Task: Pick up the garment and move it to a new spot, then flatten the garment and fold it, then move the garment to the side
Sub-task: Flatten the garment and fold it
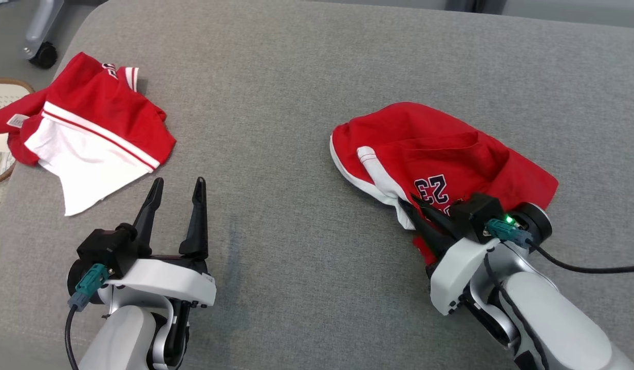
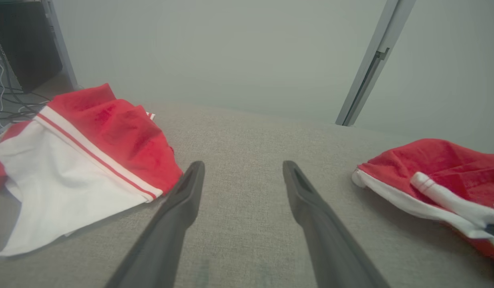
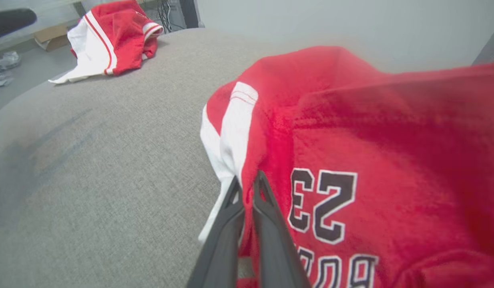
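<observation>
Crumpled red jersey with white trim and a dark number 23 lies bunched on the right half of the grey woven cushion. Farthest left, a second red-and-white garment sits in its own heap, well apart. Next, the left gripper hovers over bare cushion, fingers spread wide and holding nothing. On the right, the right gripper is pinched shut on the jersey's near edge, where the white band meets the red beside the 23. The cloth looks light, thin and limp. I expect it to sag and trail from a single pinch, so a second hold at a hem corner would serve better for spreading. How many layers sit between the fingers is hidden. The lettering under the 23 is cut off, and the folds hide whether this is a shirt or shorts.
</observation>
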`<state>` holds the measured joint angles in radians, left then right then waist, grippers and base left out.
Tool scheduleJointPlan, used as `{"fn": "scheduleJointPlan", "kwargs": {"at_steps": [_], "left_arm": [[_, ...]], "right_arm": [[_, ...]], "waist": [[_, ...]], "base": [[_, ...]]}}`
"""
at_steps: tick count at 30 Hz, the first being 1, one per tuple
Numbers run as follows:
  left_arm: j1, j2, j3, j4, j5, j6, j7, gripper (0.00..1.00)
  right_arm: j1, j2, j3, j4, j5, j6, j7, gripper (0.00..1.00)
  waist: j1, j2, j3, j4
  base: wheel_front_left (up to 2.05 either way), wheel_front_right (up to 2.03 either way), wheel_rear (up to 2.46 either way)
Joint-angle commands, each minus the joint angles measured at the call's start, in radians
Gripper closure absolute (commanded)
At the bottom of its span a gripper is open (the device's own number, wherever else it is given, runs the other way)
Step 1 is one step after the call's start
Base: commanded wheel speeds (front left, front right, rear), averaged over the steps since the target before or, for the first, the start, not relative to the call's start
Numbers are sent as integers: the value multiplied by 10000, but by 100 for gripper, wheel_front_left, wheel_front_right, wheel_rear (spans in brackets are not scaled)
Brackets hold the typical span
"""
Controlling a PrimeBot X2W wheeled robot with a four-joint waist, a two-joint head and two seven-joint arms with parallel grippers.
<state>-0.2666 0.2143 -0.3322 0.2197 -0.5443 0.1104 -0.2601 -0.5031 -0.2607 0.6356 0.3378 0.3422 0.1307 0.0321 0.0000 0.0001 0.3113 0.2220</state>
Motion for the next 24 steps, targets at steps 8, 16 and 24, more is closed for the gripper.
{"fn": "scheduleJointPlan", "kwargs": {"at_steps": [8,16,24], "left_arm": [[69,104,187,97,322,-152,-41,0],[234,308,82,34,402,-157,126,0],[516,419,-99,-164,338,-40,432,0]], "right_arm": [[1590,815,-1876,-934,966,3,-1600,100],[2798,1517,-3275,-1262,2342,5,-2474,100],[3729,1970,-3973,-763,3639,5,-2929,100]], "waist": [[0,-1,-352,-761],[0,-1,-566,-1332],[0,-1,-862,-1847]], "base": [[0,0,0],[0,0,0],[0,0,0]]}}
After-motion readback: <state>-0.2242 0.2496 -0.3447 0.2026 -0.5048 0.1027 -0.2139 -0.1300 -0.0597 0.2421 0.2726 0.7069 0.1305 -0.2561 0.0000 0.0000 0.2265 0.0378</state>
